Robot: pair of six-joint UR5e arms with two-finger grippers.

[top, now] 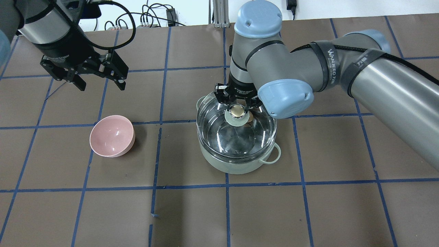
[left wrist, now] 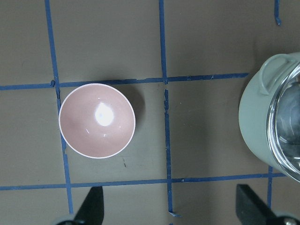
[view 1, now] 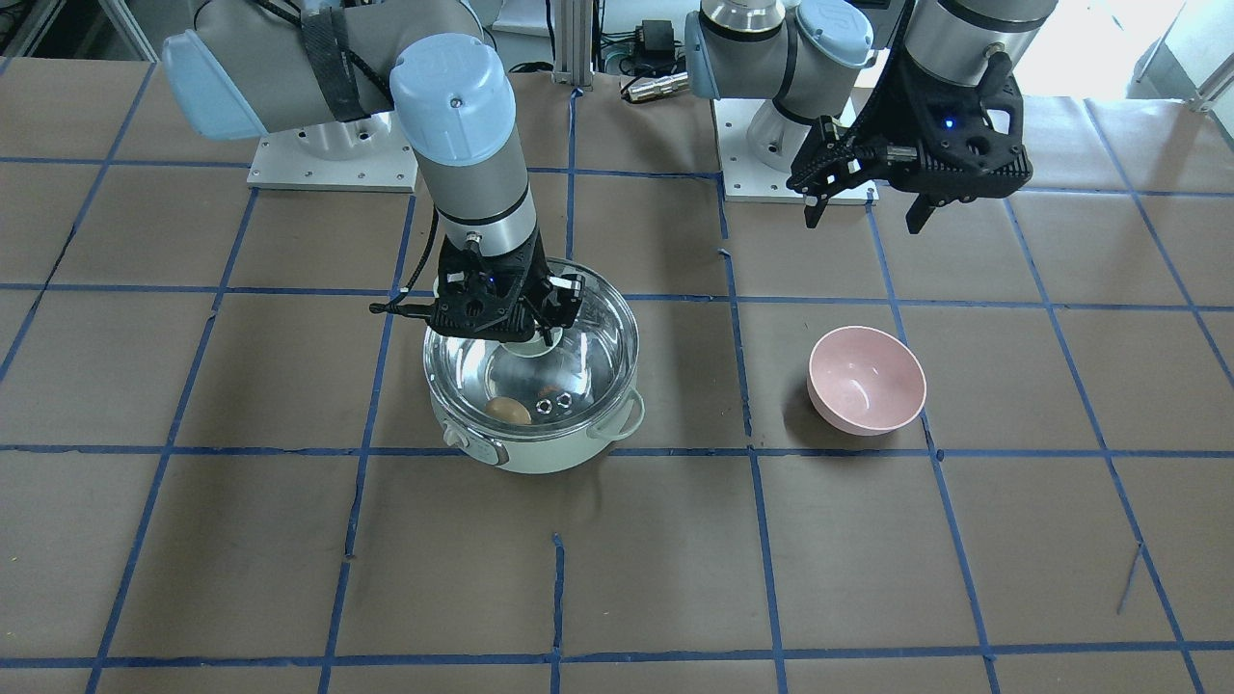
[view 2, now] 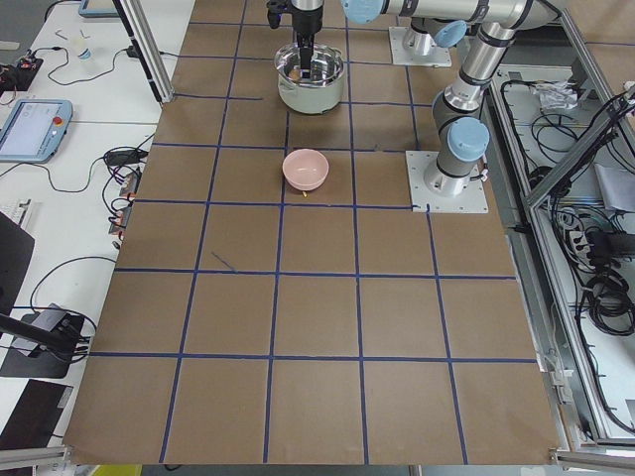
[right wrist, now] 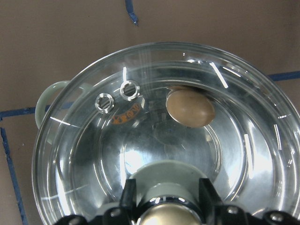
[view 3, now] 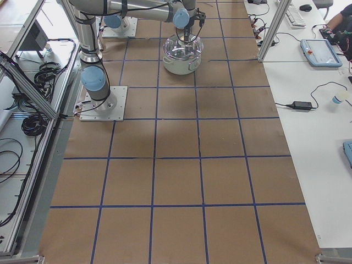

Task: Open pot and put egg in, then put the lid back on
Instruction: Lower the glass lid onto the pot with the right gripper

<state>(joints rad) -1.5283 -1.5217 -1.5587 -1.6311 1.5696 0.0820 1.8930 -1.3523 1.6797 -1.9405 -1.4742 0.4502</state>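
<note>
Nearest the front camera stands the mint-green pot (view 1: 540, 458) on the brown table (view 1: 617, 578), its control knob (view 1: 453, 437) turned toward that camera. My right hand (view 1: 530, 333) points straight down over it, clamped on the knob of the glass lid (view 1: 588, 357). The lid covers the pot's mouth (whether it is fully seated on the rim, I cannot tell). Through the glass the egg (view 1: 508, 412) lies on the steel bottom, just beside the lid's two vent holes (view 1: 549, 402). A pink bowl (view 1: 866, 379) sits upright, well apart from the pot. My left hand (view 1: 865, 222) hangs above the table beyond the bowl, fingers spread, holding nothing.

From overhead, the gold top of the lid's knob shows between my right hand's fingers, over the pot.

My left wrist camera looks down into the bowl. Two fingertips stand wide apart at the bottom edge, and the pot's loop handle (left wrist: 276, 70) is at the right.

My right wrist camera shows a black finger on each side of the knob. The egg lies under the glass toward the pot's wall (vent holes to its left).

Both side views show the pot only small, at the table's far end.
</note>
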